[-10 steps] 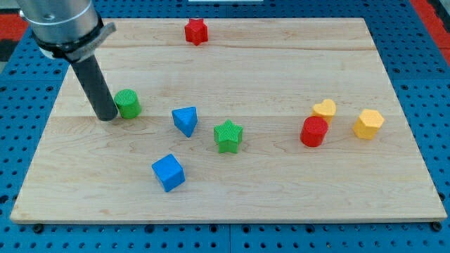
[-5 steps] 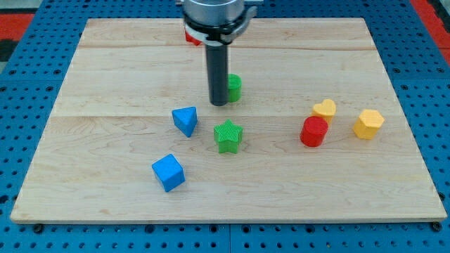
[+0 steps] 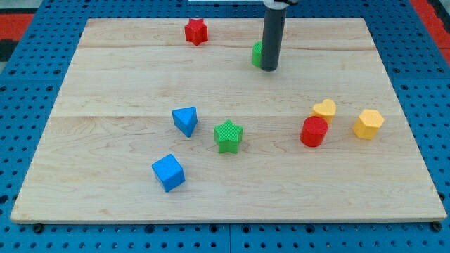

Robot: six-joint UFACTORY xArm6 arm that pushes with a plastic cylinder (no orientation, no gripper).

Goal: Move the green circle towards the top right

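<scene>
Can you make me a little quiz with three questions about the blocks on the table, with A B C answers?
1. Where is the green circle?
A. by the view's bottom edge
B. near the view's top, beside my tip
C. next to the yellow blocks

2. How many blue blocks are there?
A. one
B. two
C. four

3. What is my tip doing?
A. standing right against the green circle
B. resting on the red star
C. out of the picture

Answers:
1 B, it sits high on the board, half hidden behind the rod.
2 B, a blue triangle and a blue cube.
3 A, the tip stands at the circle's right side.
</scene>
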